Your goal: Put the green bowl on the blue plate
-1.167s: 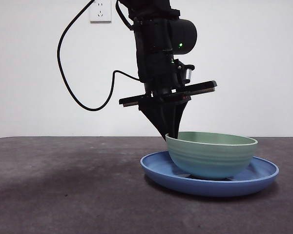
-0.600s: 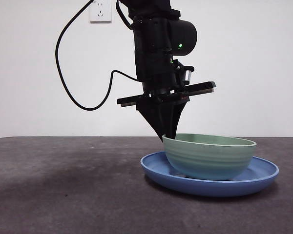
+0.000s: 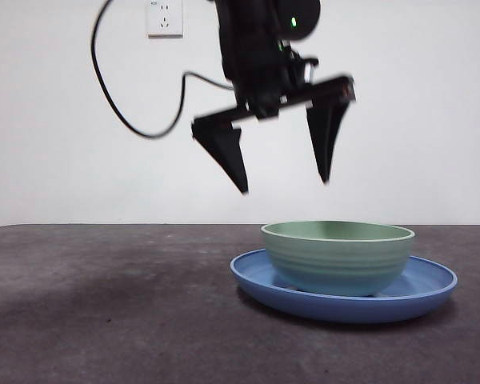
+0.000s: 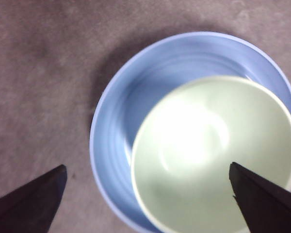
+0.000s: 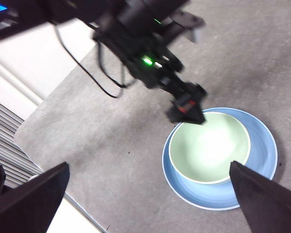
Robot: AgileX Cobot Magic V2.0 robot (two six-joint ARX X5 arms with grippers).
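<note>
Since 0.5 s ago the left gripper [image 3: 284, 186] has let go of the bowl rim and risen clear; jaws now spread wide w/ nothing between them, hanging above the green bowl [image 3: 338, 256], a clear gap between tips and rim. Bowl sits upright inside the blue plate [image 3: 256, 280], off-centre; in the left wrist view the bowl [image 4: 211, 155] lies toward one side of the plate [image 4: 116, 126], its edge close to the plate rim. Right gripper [image 5: 150, 194] waits well off to the side, jaws apart, empty. Step in hand: release done, retreat under way. Placement looks complete, so next move prob. just needs the left arm to go on up & away w/o clipping the bowl.
</note>
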